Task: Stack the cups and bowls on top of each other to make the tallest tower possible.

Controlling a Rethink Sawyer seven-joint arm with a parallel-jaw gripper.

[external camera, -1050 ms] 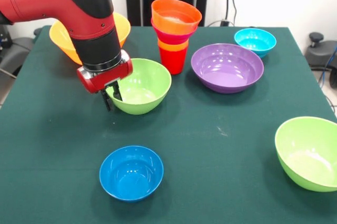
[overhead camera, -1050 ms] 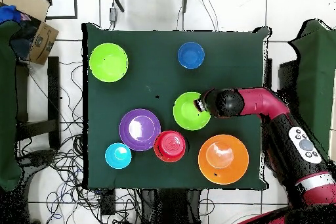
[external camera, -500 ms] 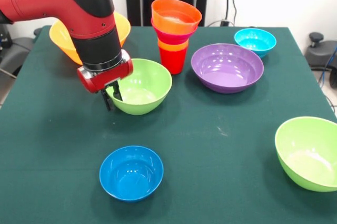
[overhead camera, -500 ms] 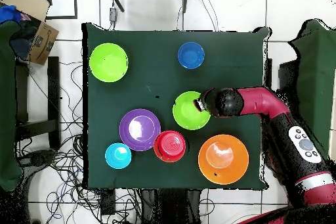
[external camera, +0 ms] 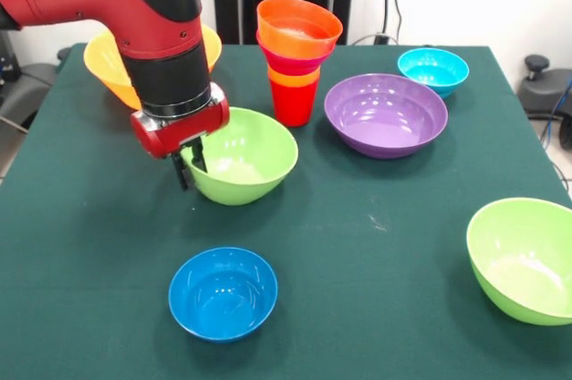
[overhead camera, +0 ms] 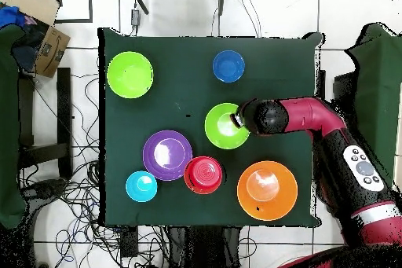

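Note:
My gripper (external camera: 190, 165) is shut on the near-left rim of a lime green bowl (external camera: 246, 158), one finger inside and one outside. The bowl hangs slightly tilted, just off the cloth. From overhead the gripper (overhead camera: 238, 121) sits at the right edge of that bowl (overhead camera: 222, 126). The tower (external camera: 298, 49) stands behind it: a red cup (external camera: 294, 101) at the base, with orange, pink and orange pieces nested on top. Overhead, the tower (overhead camera: 203, 174) is a red disc.
Around it lie a purple bowl (external camera: 385, 114), a light blue bowl (external camera: 433, 70), a dark blue bowl (external camera: 222, 292), a second lime green bowl (external camera: 525, 259) at the right edge, and a large yellow-orange bowl (external camera: 100, 63) behind the arm.
The gripped lime green bowl has lifted, tilted and shifted a little toward the table's middle with the gripper. Everything else has stayed put.

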